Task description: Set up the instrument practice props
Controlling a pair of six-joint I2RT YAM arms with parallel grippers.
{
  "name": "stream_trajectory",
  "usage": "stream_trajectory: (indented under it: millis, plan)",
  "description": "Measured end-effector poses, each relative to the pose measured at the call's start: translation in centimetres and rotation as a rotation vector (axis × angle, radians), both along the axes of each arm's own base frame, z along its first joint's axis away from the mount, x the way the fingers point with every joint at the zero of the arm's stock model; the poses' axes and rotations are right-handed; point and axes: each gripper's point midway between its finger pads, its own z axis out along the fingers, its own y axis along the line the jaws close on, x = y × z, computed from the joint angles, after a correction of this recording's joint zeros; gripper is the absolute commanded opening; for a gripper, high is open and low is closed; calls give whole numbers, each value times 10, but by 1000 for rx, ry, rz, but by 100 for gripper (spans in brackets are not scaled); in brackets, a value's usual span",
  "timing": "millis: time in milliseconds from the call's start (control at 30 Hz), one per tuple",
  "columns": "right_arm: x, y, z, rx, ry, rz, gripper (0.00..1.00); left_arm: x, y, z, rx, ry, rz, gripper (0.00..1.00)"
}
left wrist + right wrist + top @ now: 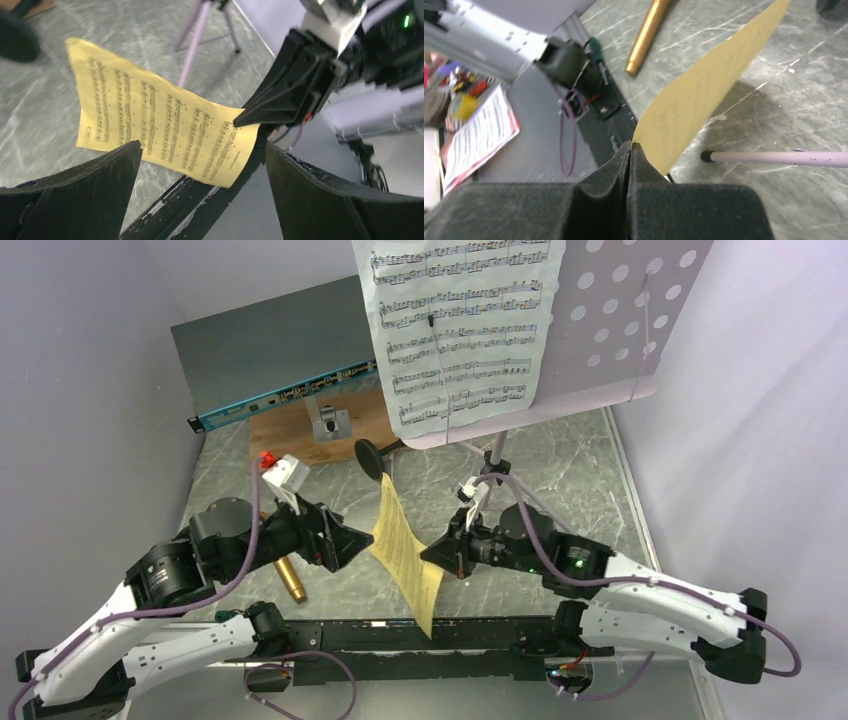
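Marbled table [600,490]: stand [620,330] holds white sheet [460,330], right hand [428,552] yellow sheet [160,130]

Music stand [620,340] gets chopped off by the top edge, and left of it the gold microphone [291,581] is half buried under the left arm [190,560].

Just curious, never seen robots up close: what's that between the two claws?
The yellow music sheet, pinched at one edge by the right gripper; the left gripper faces it, open. The top view shows it.
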Motion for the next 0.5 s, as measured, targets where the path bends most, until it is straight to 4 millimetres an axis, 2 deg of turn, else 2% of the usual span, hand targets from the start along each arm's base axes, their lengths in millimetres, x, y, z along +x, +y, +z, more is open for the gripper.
stream_trajectory:
  millis: [133, 267, 367, 500]
  plan:
    - [-24, -11, 47, -51, -42, 147, 0, -21, -30, 21, 5, -108, -251, 100]
    - [-44, -7, 88, -87, -44, 286, 0, -45, -56, 49, -17, -203, -494, 100]
    - [-58, 1, 101, -125, -27, 396, 0, -60, -75, 59, -25, -236, -664, 99]
    - [-76, 7, 106, -176, -7, 527, 0, -77, -90, 46, -10, -198, -839, 99]
